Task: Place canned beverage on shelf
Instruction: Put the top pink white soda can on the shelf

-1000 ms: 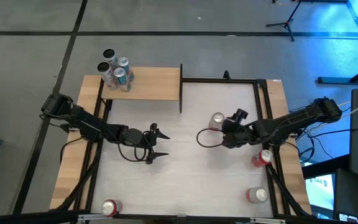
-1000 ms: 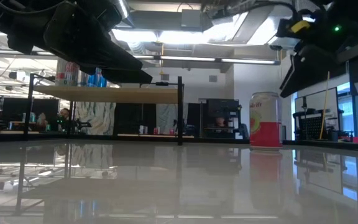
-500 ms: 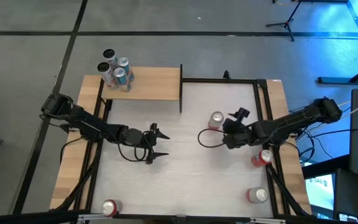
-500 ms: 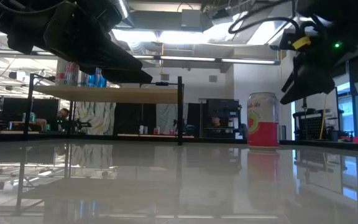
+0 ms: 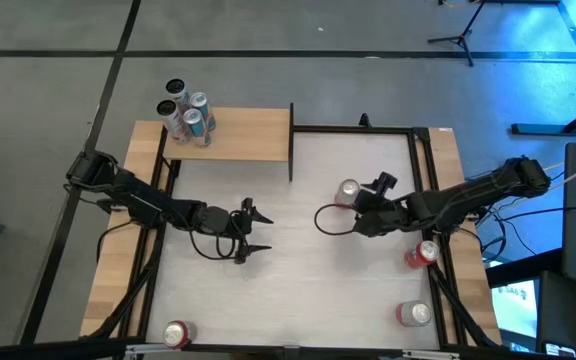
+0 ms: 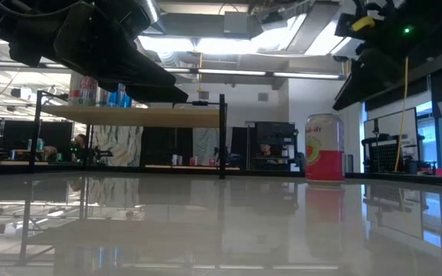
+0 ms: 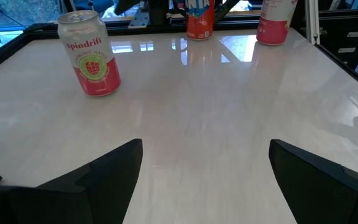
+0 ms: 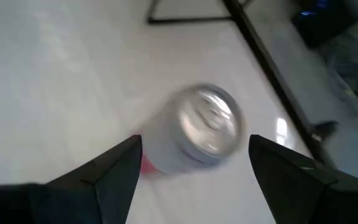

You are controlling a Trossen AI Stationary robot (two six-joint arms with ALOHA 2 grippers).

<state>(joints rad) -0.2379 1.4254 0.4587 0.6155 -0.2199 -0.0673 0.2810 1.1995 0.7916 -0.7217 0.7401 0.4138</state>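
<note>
Right claw [image 5: 360, 203] now back over upright can [image 5: 347, 193], wide open, empty.

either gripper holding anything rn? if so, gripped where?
Nothing held. Right gripper is open above the upright red-and-white can, fingers apart, not touching it. Left gripper is open over bare table.

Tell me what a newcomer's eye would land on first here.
The right hand, fingers spread, hovers just above a red and white can standing on the white tabletop. Behind it, a cluster of cans crowds the far left corner of the wooden shelf.
</note>
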